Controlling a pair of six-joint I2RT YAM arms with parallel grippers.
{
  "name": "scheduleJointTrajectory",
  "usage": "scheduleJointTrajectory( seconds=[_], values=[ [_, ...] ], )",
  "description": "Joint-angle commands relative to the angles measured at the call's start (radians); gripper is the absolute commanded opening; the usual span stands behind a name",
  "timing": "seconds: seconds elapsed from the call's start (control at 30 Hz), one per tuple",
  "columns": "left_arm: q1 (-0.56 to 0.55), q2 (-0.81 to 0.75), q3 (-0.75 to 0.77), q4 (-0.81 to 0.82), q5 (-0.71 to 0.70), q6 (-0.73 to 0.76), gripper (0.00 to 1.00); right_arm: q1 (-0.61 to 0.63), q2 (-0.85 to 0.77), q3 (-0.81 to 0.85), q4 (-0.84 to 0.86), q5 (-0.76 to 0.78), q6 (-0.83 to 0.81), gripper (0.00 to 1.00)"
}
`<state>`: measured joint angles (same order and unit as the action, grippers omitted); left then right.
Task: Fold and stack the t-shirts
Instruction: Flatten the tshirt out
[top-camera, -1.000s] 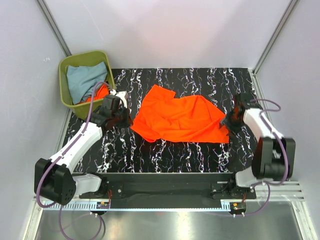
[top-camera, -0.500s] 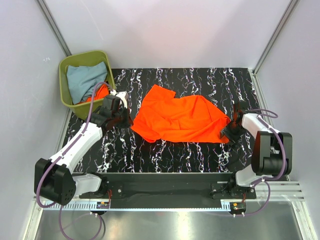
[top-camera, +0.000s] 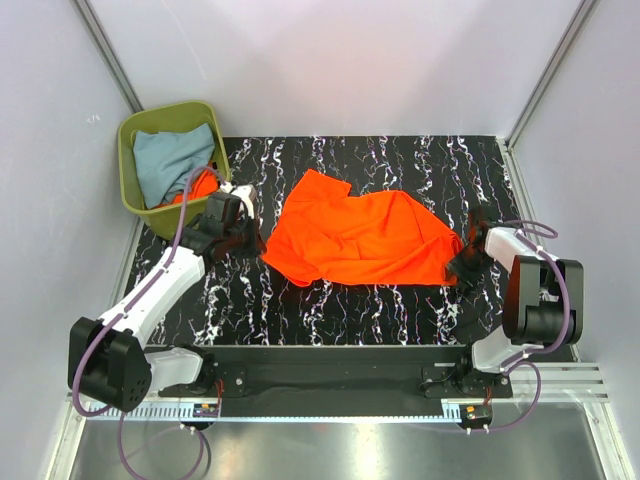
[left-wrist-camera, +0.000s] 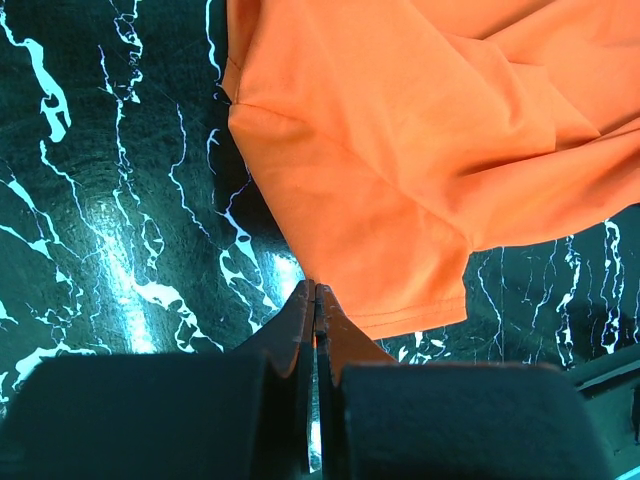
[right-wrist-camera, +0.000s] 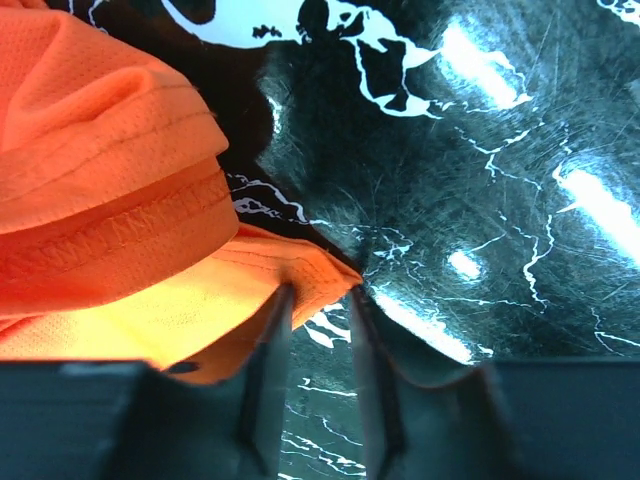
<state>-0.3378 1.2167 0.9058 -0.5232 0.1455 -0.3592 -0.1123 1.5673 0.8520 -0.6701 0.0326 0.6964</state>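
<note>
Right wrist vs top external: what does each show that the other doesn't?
Right wrist only: the right end effector open, a stitched hem corner of the orange t-shirt at its fingertips, mesh weave visible.
Top external only: the whole shirt lying crumpled mid-table, both arms, and the olive-green bin holding a grey-blue t-shirt and more orange cloth.
Both: the orange t-shirt on the black marbled table.

No legible text, labels or numbers, front rail (top-camera: 330, 411) markings perhaps a scale, too small.
</note>
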Motion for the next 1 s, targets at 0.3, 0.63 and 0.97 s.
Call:
scheduleJointTrajectory(
  seconds=[0.3,0.63,0.97],
  values=[
    [0.003,-0.033,0.139,0.051,-0.046,-0.066,0.00,-0.004,-0.115,0.165,-0.105,0.049,-0.043,0.00],
    [0.003,0.145,0.569,0.215,0.047,0.031,0.00,-0.004,-0.147,0.623,0.044,0.107,-0.144,0.00],
    [-0.003,0.087,0.785,0.362,0.219,0.193,0.00,-0.004,-0.349,0.748,0.182,0.021,-0.230,0.00]
  ],
)
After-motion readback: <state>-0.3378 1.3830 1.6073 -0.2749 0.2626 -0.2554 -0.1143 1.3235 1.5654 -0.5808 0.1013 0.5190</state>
